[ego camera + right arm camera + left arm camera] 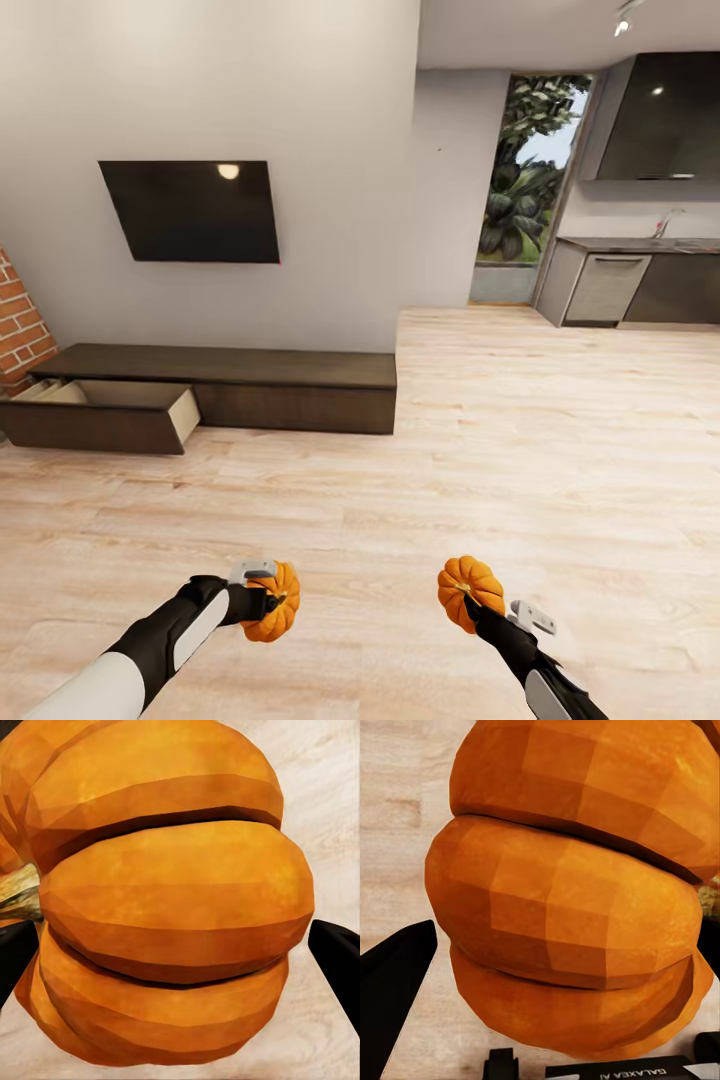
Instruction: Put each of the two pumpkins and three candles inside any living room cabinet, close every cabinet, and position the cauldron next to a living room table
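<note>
Your left end effector (268,598) is clamped on one pumpkin (276,603), and your right end effector (478,602) is clamped on the other pumpkin (468,590); both hang low over the wooden floor (400,500), well apart from each other. In each wrist view the fruit bulges between the dark fingers (394,979), so the grip looks to sit on rounded ribs rather than flat faces.

That is the first risk: a ribbed, round body can roll or squirt out of a two-finger pinch if you swing the arms or brake the base hard, and a drop here means it rolls away across bare boards.

The cabinet (290,385) stands far ahead and to the left of both end effectors, with its left drawer (95,412) pulled out and its pale inside showing. The drawer front juts toward you, so driving in too close could bump it with the base. The opening is low, so you will probably need to lower the trunk; releasing from high up could bounce a pumpkin out.
</note>
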You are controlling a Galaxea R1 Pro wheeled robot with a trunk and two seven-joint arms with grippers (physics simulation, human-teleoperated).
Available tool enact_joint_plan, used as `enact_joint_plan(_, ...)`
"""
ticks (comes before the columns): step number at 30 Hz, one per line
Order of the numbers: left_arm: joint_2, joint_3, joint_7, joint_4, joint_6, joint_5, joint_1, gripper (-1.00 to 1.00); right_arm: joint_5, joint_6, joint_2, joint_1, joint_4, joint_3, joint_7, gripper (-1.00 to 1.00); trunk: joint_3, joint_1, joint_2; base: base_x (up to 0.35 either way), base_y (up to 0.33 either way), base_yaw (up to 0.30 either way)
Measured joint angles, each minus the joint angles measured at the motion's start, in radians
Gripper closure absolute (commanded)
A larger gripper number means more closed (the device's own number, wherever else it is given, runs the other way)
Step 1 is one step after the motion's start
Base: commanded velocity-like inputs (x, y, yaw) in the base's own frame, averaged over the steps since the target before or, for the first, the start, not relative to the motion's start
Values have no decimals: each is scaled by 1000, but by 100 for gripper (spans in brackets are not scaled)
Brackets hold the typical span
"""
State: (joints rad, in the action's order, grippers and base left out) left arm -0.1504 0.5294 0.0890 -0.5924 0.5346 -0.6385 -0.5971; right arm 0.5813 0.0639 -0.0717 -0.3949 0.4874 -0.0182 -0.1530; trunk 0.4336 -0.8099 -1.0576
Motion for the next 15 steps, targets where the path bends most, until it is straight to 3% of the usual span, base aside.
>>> enact_joint_plan(15,0,14,0,0,0,1,0,100,0,0,0,0,-1,0,1,100,0,0,0,281,0,0)
